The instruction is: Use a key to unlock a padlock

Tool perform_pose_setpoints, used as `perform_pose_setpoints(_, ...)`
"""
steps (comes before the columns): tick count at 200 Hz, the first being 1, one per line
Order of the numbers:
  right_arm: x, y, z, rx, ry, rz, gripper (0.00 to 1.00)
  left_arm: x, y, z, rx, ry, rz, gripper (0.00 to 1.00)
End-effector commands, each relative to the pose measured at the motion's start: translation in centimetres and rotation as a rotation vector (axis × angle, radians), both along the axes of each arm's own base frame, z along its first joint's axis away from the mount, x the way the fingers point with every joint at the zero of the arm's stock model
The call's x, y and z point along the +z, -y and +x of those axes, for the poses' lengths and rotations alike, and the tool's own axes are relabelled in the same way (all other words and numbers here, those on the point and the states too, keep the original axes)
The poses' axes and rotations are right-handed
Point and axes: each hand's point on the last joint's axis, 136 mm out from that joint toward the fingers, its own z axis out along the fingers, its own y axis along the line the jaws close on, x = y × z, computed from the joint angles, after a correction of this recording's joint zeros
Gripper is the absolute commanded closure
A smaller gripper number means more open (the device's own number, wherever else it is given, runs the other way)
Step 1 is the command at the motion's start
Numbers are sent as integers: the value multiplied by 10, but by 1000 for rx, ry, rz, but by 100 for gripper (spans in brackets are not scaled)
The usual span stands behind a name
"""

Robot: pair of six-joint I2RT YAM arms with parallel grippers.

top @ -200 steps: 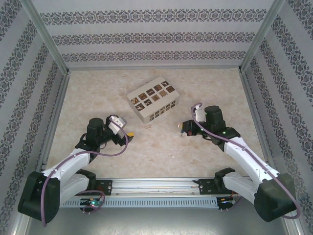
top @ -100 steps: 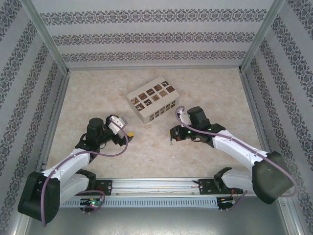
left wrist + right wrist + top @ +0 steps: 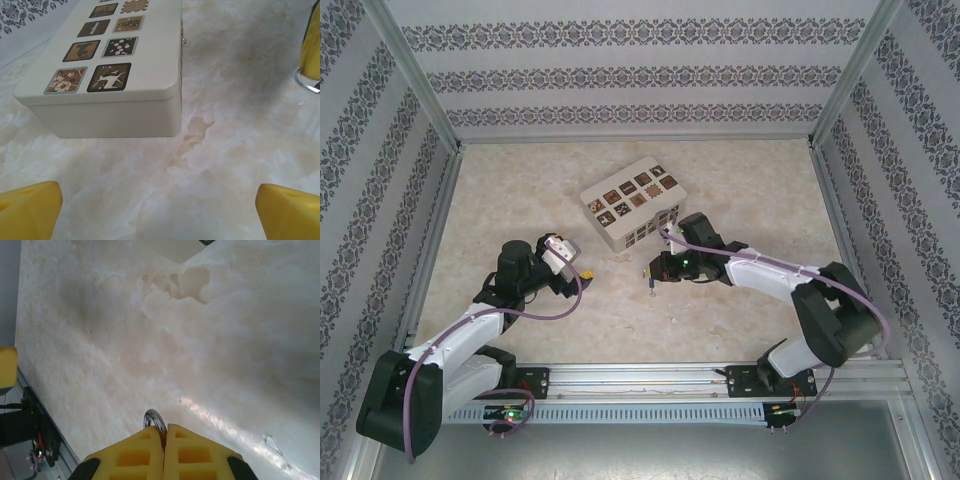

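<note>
Presently the right gripper (image 3: pixel 164 440) is clamped on a silver loop (image 3: pixel 154 418), held above the tabletop (image 3: pixel 210 340). It cannot be determined whether this is the padlock shackle or a key ring. The left gripper (image 3: pixel 160 210) is spread apart and empty. Unlocking appears not yet started.

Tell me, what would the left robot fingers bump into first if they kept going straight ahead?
Probably the beige box. Seen from the left wrist camera, the open left fingers point across the table toward its near corner. Depth is unclear, so they might scrape the table first.
</note>
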Motion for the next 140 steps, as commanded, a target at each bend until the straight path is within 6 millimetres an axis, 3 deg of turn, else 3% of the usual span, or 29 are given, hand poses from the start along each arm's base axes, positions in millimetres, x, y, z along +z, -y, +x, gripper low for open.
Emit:
perform_pose_setpoints(1, 7, -20, 5, 26, -11, 42, 100, 14, 2, 4, -18, 44, 0, 1)
perform_pose_setpoints(140, -40, -39, 38, -47, -109, 35, 100, 17, 2, 4, -21, 51, 0, 1)
